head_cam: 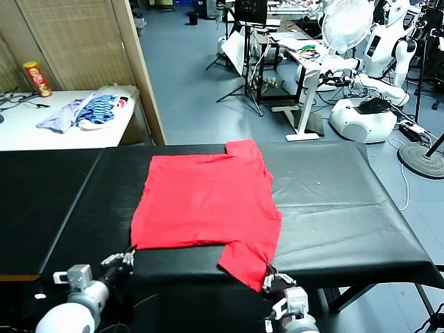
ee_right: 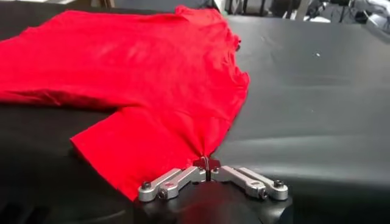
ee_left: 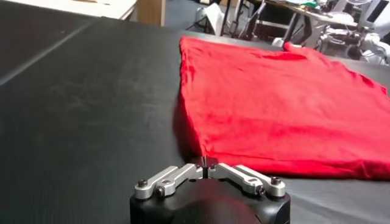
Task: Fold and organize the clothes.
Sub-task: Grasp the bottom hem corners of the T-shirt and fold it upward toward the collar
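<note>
One bright red cotton T-shirt [head_cam: 207, 201] lies spread flat and softly creased on the matte black ribbed worktop [head_cam: 333, 208]. The left gripper [ee_left: 207, 165] has its metal fingers clenched on the shirt's near left corner; the right gripper [ee_right: 208, 164] pinches the near sleeve's edge at the worktop's front.

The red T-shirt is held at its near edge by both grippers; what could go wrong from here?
1. Each grip looks thin: the left gripper pinches only a corner of the red T-shirt, and the right gripper pinches only the sleeve's right edge, so the fabric may slip out when lifted.
2. The near sleeve already hangs over the edge of the black table; pulling nearer could drag the shirt off.
3. The two grips are uneven, so the fold may come out skewed.
</note>
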